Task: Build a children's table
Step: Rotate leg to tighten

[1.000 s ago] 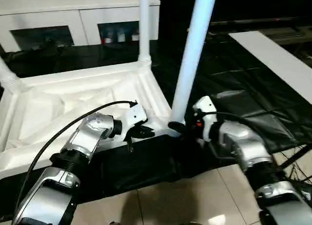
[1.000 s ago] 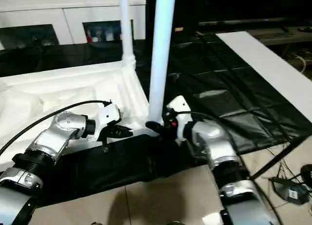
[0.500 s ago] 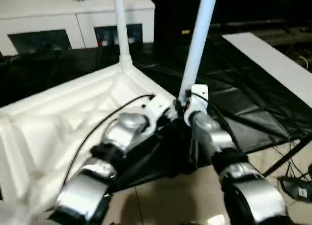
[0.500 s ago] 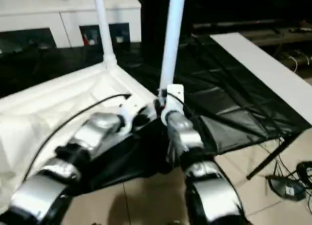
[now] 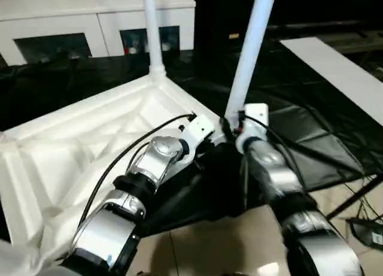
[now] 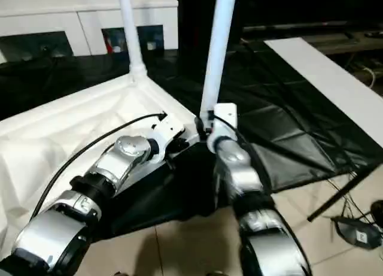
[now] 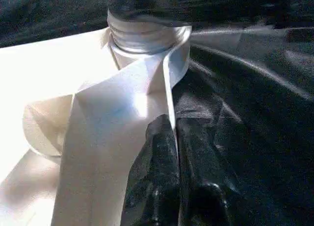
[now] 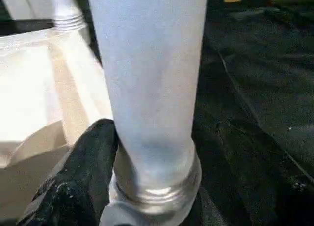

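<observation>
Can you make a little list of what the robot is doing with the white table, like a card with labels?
Table: the tabletop lies upside down on a black sheet, ribbed side up.
Far leg: a leg stands up in the far corner.
Near leg: another leg stands in the near corner socket.
Left gripper: shut, its fingers pinching the tabletop's edge by that socket.
Right gripper: at the base of the near leg, one finger beside it.
Behind: a white cabinet.

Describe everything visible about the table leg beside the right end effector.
The long white tapered round plastic leg stands upright, leaning slightly, its threaded base seated in the near corner socket of the upturned white ribbed plastic tabletop. Its top runs out of frame. The right end effector sits at its base, one black finger against the leg's lower end.
</observation>
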Tool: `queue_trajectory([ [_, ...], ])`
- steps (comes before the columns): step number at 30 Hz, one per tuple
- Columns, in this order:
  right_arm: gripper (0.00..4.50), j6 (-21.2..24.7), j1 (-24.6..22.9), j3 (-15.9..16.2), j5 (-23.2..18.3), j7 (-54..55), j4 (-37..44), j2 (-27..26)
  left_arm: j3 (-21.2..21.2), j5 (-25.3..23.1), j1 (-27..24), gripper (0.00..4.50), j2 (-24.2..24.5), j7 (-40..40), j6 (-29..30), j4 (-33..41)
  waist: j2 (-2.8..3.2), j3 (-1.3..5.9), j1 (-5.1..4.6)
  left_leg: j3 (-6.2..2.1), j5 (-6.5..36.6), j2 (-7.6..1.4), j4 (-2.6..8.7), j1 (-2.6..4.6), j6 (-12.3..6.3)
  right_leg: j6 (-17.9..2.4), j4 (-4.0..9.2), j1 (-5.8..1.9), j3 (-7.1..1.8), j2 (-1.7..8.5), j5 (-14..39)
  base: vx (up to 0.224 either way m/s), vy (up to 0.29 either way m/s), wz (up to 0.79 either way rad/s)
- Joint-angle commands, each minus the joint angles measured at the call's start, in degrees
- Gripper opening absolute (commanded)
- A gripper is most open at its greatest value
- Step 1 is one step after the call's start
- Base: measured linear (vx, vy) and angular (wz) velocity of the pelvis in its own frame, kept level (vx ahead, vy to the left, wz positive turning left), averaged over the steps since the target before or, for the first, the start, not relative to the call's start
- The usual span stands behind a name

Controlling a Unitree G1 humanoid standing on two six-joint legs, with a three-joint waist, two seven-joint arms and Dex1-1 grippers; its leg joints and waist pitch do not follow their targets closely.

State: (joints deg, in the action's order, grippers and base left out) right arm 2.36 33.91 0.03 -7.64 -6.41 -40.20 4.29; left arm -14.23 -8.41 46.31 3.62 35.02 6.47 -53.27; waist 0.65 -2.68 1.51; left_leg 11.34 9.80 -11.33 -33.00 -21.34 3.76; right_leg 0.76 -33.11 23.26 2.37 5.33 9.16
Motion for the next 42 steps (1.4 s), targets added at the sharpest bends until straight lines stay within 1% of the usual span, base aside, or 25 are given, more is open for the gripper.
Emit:
queue_trajectory([
  [1, 3.45, 3.4, -7.2, 0.2, -1.0, -6.3, 10.3, 5.3, -1.9, -2.7, 0.0, 0.0, 3.4, 1.9, -8.8, -3.0, 0.15, 3.59, 0.06, -0.64, 17.3, -1.02, 4.0, 0.57, -2.79, -10.2, 4.46, -2.21, -1.31, 1.99, 17.0, 0.0, 0.0, 0.0],
  [2, 3.45, 3.6, -7.5, 0.3, -1.0, -6.6, 10.8, 5.4, -1.9, -2.8, 0.0, 0.0, 3.4, 2.0, -9.0, -3.1, -0.24, 3.55, 0.65, -0.47, 18.0, -1.19, 3.9, 1.09, -3.17, -8.9, 4.77, -2.0, -1.45, 1.71, 16.7, 0.0, 0.0, 0.0],
  [3, 3.45, 5.6, -11.2, 1.2, -1.8, -9.5, 15.9, 7.3, -2.4, -3.2, 1.1, 0.0, 3.5, 2.2, -12.3, -4.0, -0.12, 3.59, 0.56, -0.52, 17.5, -1.13, 3.96, 0.89, -3.18, -9.5, 4.52, -2.23, -1.51, 1.72, 15.3, 0.0, 0.0, 0.0],
  [4, 3.45, 5.7, -11.2, 1.2, -1.8, -9.5, 15.9, 7.3, -2.4, -3.2, 1.1, 0.0, 3.5, 2.2, -12.4, -4.0, -0.25, 3.65, 0.56, -0.62, 16.4, -0.96, 3.89, 0.53, -3.32, -9.6, 4.37, -2.59, -1.45, 1.68, 14.6, 0.0, 0.0, 0.0],
  [5, 3.45, 7.2, -13.5, 1.7, -2.8, -11.0, 19.4, 8.3, -2.2, -3.2, 2.6, 0.0, 3.1, 1.5, -14.9, -4.8, 0.11, 3.77, 0.47, -0.72, 15.6, -0.95, 3.9, 0.35, -3.41, -10.1, 4.11, -2.69, -1.36, 1.77, 13.8, 0.0, 0.0, 0.0],
  [6, 3.45, 8.3, -15.6, 1.8, -3.4, -11.4, 22.3, 9.1, -2.0, -2.9, 4.2, 0.0, 2.6, 1.3, -18.2, -5.4, -0.03, 3.87, 0.45, -0.68, 15.0, -0.93, 3.69, 0.28, -3.75, -10.2, 4.14, -2.73, -1.33, 1.83, 13.3, 0.0, 0.0, 0.0],
  [7, 3.45, 8.7, -16.3, 1.7, -3.4, -11.4, 23.2, 9.4, -1.7, -2.6, 4.9, 0.0, 2.2, 1.0, -19.1, -5.8, 0.65, 4.13, 0.49, -0.75, 13.4, -1.03, 3.53, 0.39, -3.89, -10.8, 3.79, -2.72, -1.37, 1.86, 10.7, 0.0, 0.0, 0.0],
  [8, 3.45, 8.9, -16.5, 1.6, -3.4, -11.3, 23.5, 9.4, -1.5, -2.4, 5.2, 0.0, 2.0, 1.0, -19.3, -6.0, 0.65, 4.13, 0.49, -0.75, 13.4, -1.03, 3.53, 0.39, -3.89, -10.8, 3.79, -2.72, -1.37, 1.86, 10.7, 0.0, 0.0, 0.0],
  [10, 3.45, 9.5, -17.0, 1.3, -2.8, -11.0, 24.0, 9.2, -1.3, -2.3, 6.2, 0.0, 1.4, 0.8, -20.7, -6.8, 0.33, 4.73, 0.39, -0.6, 7.7, -1.07, 2.74, -0.05, -6.07, -14.2, 2.54, -2.87, -1.3, 1.9, 1.1, 0.0, 0.0, 0.0],
  [12, 3.45, 10.2, -16.8, 1.2, -2.4, -10.9, 24.2, 8.8, -1.5, -2.3, 6.8, 0.0, 0.9, 0.9, -22.0, -7.4, 0.57, 4.65, 0.79, -0.41, 5.7, -1.12, 2.51, 0.04, -7.93, -15.8, 2.33, -2.62, -1.27, 1.89, -2.1, 0.0, 0.0, 0.0],
  [16, 3.45, 11.9, -16.6, 3.0, -2.2, -12.4, 26.4, 8.9, -1.8, -2.3, 6.3, 0.0, 0.3, 1.6, -23.2, -8.8, 0.49, 4.44, 1.33, -0.38, 6.3, -1.19, 2.52, 0.04, -8.75, -15.6, 2.41, -2.78, -1.24, 2.1, 0.3, 0.0, 0.0, 0.0],
  [17, 3.45, 12.0, -16.5, 3.5, -2.3, -13.0, 26.7, 9.0, -1.1, -1.4, 5.9, 0.0, 0.2, 2.5, -22.5, -8.7, 0.11, 4.36, 1.44, -0.33, 7.0, -1.25, 2.58, 0.08, -8.4, -15.3, 2.58, -2.74, -1.26, 2.18, 2.2, 0.0, 0.0, 0.0],
  [20, 3.54, 12.4, -16.5, 4.5, -2.4, -14.2, 27.5, 9.1, 0.2, 0.4, 4.8, 0.57, 0.3, 4.8, -21.4, -7.9, 0.37, 4.2, 1.75, -0.34, 8.4, -1.33, 2.73, 0.21, -7.47, -14.7, 2.86, -2.55, -1.33, 2.24, 5.7, 0.0, 0.0, 0.0],
  [21, 3.54, 12.0, -16.3, 5.7, -2.3, -15.9, 27.9, 9.0, 1.5, 2.6, 2.9, 0.72, 1.1, 7.2, -19.2, -5.2, -0.08, 4.22, 2.06, -0.43, 8.8, -1.46, 2.85, 0.13, -6.91, -15.1, 2.65, -2.75, -1.32, 2.47, 6.2, 0.0, 0.0, 0.0],
  [26, 3.54, 11.4, -15.5, 6.8, -1.4, -17.2, 27.7, 8.4, 2.9, 5.2, -2.0, 0.95, 4.5, 10.1, -14.4, 4.2, 0.21, 4.08, 1.58, -0.51, 9.2, -1.63, 2.95, 0.02, -6.42, -15.2, 2.39, -2.61, -1.24, 2.32, 5.9, 0.0, 0.0, 0.0],
  [27, 3.54, 11.6, -15.2, 7.2, -1.6, -17.6, 27.9, 8.1, 3.8, 6.6, -5.2, 1.12, 6.6, 10.4, -10.4, 11.1, 0.28, 4.07, 1.4, -0.56, 9.7, -1.8, 3.02, 0.06, -5.77, -14.9, 2.28, -2.77, -1.31, 2.43, 6.5, 0.0, 0.0, 0.0],
  [28, 3.54, 11.7, -15.2, 7.3, -1.6, -17.6, 27.9, 8.1, 3.9, 6.7, -5.5, 1.12, 6.7, 10.3, -10.0, 11.7, 0.31, 3.94, 1.17, -0.31, 10.1, -1.45, 2.94, 0.04, -5.65, -14.4, 2.61, -2.4, -1.32, 2.07, 7.6, 0.0, 0.0, 0.0],
  [29, 3.54, 11.6, -14.9, 7.6, -1.6, -17.9, 27.8, 7.9, 5.3, 7.9, -9.2, 1.22, 8.7, 10.1, -5.3, 19.0, 0.27, 3.98, 1.26, -0.37, 10.6, -1.6, 3.0, 0.2, -5.34, -14.4, 2.55, -2.39, -1.33, 2.18, 8.1, 0.0, 0.0, 0.0],
  [30, 3.54, 11.5, -14.8, 7.9, -1.4, -18.1, 27.7, 7.8, 6.1, 8.4, -10.9, 1.31, 9.5, 10.0, -3.0, 22.2, 0.39, 3.8, 1.04, -0.44, 10.8, -1.79, 3.24, -0.04, -4.84, -14.5, 2.44, -2.48, -1.32, 2.22, 8.7, 0.0, 0.0, 0.0],
  [32, 3.54, 11.1, -14.4, 8.6, -0.9, -18.6, 27.5, 7.9, 7.4, 9.4, -14.2, 1.35, 11.2, 10.2, 1.4, 28.4, 0.77, 3.79, 0.92, -0.36, 12.3, -1.84, 3.28, 0.35, -4.01, -14.1, 2.63, -2.09, -1.33, 2.01, 10.6, 0.0, 0.0, 0.0],
  [33, 3.54, 10.7, -14.2, 9.1, -0.8, -19.3, 27.6, 7.9, 8.0, 10.3, -16.6, 1.55, 12.6, 11.1, 4.2, 32.7, 0.73, 3.55, 0.79, -0.45, 14.3, -1.9, 3.62, 0.38, -2.66, -13.3, 2.87, -1.98, -1.33, 1.95, 13.1, 0.0, 0.0, 0.0],
  [34, 3.54, 10.5, -13.8, 9.5, -0.8, -20.0, 27.5, 7.9, 9.0, 11.3, -19.4, 1.66, 14.4, 12.0, 8.2, 38.1, 1.09, 3.61, 0.73, -0.61, 15.5, -2.06, 3.76, 0.52, -1.74, -12.9, 2.75, -1.93, -1.38, 2.01, 13.8, 0.0, 0.0, 0.0],
  [37, 3.54, 10.2, -12.9, 9.8, -1.0, -21.1, 26.9, 7.6, 9.7, 14.0, -24.7, 1.77, 18.6, 15.3, 15.3, 48.1, 1.17, 3.5, 0.51, -0.59, 16.0, -1.84, 3.86, 0.57, -1.0, -12.3, 2.85, -1.7, -1.42, 1.65, 13.5, 0.0, 0.0, 0.0],
  [38, 3.54, 10.2, -12.9, 9.8, -1.0, -21.2, 26.9, 7.6, 9.7, 14.0, -24.7, 1.77, 18.7, 15.3, 15.4, 48.2, 1.33, 3.49, 0.51, -0.6, 16.4, -1.84, 3.94, 0.65, -0.65, -12.2, 2.78, -1.58, -1.45, 1.6, 13.5, 0.0, 0.0, 0.0],
  [42, 3.54, 8.9, -9.8, 10.1, -1.0, -23.0, 24.4, 6.6, 9.8, 17.8, -32.9, 2.14, 28.0, 20.4, 27.3, 61.2, 1.42, 3.46, 0.27, -0.58, 16.5, -1.66, 4.0, 0.69, 0.01, -12.1, 2.44, -1.54, -1.48, 1.37, 12.3, 0.0, 0.0, 0.0],
])
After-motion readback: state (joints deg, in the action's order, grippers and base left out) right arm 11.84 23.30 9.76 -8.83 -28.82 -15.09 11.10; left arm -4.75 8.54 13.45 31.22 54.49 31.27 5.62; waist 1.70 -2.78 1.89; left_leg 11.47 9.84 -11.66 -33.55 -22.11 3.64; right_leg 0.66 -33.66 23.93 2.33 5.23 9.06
